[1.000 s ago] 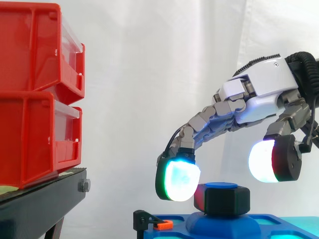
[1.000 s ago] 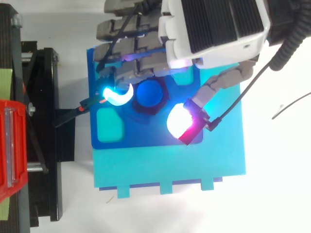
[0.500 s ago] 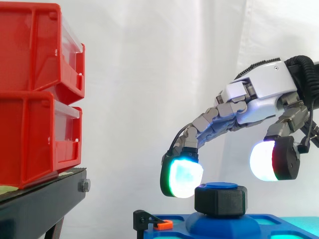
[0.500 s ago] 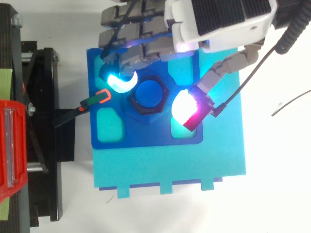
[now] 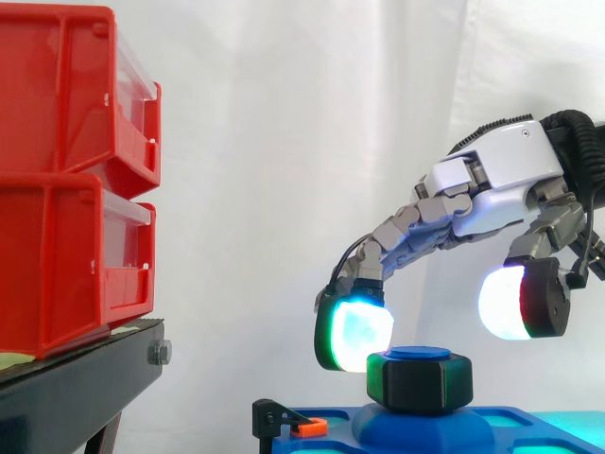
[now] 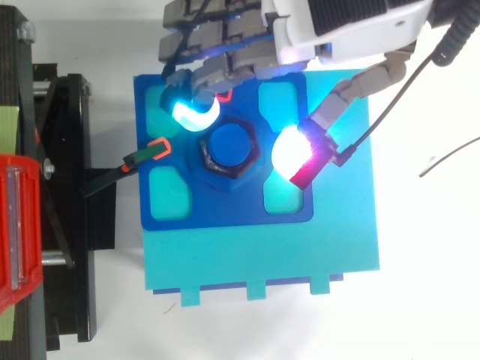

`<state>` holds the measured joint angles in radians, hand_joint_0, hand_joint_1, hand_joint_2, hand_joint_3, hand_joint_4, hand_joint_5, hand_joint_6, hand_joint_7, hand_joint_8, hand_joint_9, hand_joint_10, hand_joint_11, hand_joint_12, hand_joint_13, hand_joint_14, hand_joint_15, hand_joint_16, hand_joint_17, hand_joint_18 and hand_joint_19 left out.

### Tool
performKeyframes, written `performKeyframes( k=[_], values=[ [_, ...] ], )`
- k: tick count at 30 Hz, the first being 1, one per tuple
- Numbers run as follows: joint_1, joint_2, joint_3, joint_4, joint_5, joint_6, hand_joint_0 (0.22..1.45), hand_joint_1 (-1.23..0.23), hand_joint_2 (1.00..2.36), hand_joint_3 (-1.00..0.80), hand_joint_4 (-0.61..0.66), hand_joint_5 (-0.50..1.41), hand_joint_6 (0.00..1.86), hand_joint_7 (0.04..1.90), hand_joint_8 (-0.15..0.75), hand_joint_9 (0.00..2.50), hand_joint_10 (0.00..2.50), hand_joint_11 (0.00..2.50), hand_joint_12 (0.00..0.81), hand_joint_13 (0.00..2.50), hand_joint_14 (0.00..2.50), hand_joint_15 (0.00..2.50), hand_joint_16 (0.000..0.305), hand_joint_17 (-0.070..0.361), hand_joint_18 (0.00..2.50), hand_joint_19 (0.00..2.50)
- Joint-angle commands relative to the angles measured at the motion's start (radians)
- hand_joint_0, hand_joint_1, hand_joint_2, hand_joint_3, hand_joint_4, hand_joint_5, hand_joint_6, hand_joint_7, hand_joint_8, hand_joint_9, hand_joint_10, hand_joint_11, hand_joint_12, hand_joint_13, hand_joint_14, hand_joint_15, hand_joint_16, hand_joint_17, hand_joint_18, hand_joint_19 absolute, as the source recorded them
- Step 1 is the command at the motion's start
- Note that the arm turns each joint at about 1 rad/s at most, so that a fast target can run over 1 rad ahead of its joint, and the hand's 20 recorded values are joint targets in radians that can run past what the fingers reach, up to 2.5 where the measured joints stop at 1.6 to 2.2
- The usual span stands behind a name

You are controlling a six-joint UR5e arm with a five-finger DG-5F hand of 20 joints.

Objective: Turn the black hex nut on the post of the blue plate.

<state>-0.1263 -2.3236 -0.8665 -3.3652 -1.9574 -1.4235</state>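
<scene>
The black hex nut [image 5: 419, 381] sits on the blue post, whose round cap [image 6: 229, 146] shows through its middle, at the centre of the blue plate [image 6: 225, 210]. My hand [image 5: 501, 180] hovers over it from the right, open, fingers loosely arched. A cyan-green fingertip [image 5: 354, 331] hangs just left of and slightly above the nut, apart from it. The thumb's white and red pad [image 6: 292, 154] floats higher on the nut's other side, also clear of it.
Two stacked red bins [image 5: 66, 180] stand on a black stand [image 5: 76, 378] at the left. A black clamp with an orange tip [image 6: 154, 150] reaches onto the plate's left edge. The plate lies on a cyan base [image 6: 262, 255]. A thin cable [image 6: 450, 161] lies at the right.
The hand has shifted a little sideways above the plate; the fingertip is still on the nut's left side, and the thumb pad has stayed at about the same height.
</scene>
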Motion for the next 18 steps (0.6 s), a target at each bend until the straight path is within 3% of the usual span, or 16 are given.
performKeyframes(
  k=[1, 18],
  values=[
    [-0.009, 0.000, 0.000, 0.000, -0.012, 0.000, 0.45, -0.56, 1.00, -0.50, 0.14, -0.21, 0.50, 0.74, 0.187, 0.31, 0.00, 0.00, 0.311, 0.27, 0.00, 0.10, 0.048, 0.109, 0.01, 0.18],
    [-0.042, 0.001, 0.011, -0.010, -0.058, 0.000, 0.45, -0.56, 1.00, -0.50, 0.14, -0.21, 0.50, 0.74, 0.187, 0.31, 0.00, 0.00, 0.312, 0.27, 0.00, 0.10, 0.048, 0.108, 0.02, 0.18]
  ],
)
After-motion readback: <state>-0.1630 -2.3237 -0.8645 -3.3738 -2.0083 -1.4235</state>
